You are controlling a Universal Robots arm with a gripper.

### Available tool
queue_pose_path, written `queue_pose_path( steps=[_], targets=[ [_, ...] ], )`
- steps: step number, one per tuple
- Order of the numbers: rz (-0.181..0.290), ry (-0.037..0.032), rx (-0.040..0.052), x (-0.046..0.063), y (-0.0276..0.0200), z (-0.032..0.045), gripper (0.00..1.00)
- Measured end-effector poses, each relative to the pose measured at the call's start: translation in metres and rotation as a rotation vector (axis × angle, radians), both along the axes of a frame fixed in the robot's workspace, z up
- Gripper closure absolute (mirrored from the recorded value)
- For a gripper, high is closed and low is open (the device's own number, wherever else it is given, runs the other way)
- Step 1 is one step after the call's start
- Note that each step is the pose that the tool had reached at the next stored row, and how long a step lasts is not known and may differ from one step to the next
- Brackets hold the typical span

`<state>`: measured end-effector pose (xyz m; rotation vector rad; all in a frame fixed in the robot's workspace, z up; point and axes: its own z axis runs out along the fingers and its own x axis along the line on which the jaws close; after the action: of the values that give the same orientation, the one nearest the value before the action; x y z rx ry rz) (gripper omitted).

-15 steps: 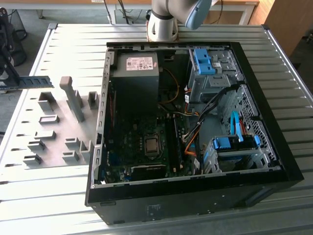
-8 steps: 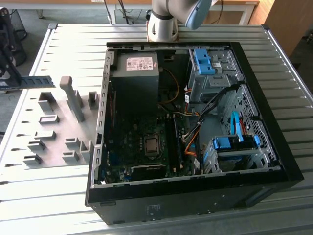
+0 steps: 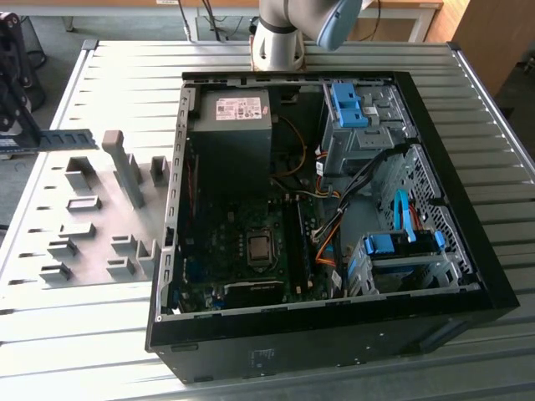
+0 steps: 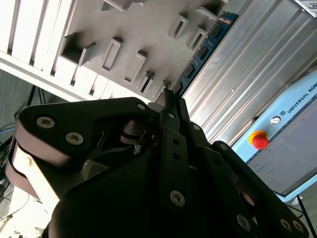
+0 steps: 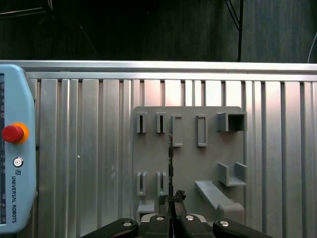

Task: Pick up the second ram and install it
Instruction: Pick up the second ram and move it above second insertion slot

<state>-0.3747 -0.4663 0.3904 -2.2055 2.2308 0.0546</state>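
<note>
The second ram (image 3: pixel 67 138) is a thin blue stick held level above the grey holder plate (image 3: pixel 84 209) at the exterior view's left. My gripper (image 3: pixel 23 138) is shut on one end of it, well clear of the open computer case (image 3: pixel 468 276). In the second wrist view the gripper (image 4: pixel 169 96) pinches the ram (image 4: pixel 203 49), whose dark chips run away from the fingers over the plate (image 4: pixel 124 29). In the first wrist view the ram (image 5: pixel 171 158) appears edge-on above the gripper (image 5: pixel 171 198), over the plate's slots (image 5: pixel 188 148).
The case lies open on the slatted metal table (image 3: pixel 125 75), with the motherboard (image 3: pixel 251 251), power supply (image 3: pixel 234 117) and blue drive-bay clips (image 3: pixel 347 104) inside. The arm's base (image 3: pixel 280 42) stands behind the case. A pendant with a red button (image 5: pixel 12 134) lies beside the plate.
</note>
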Motion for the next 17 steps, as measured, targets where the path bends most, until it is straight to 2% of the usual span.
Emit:
queue_pose_path(
  steps=[17],
  targets=[
    [0.0, 0.0, 0.0, 0.0086, 0.0, 0.0, 0.86]
  ],
)
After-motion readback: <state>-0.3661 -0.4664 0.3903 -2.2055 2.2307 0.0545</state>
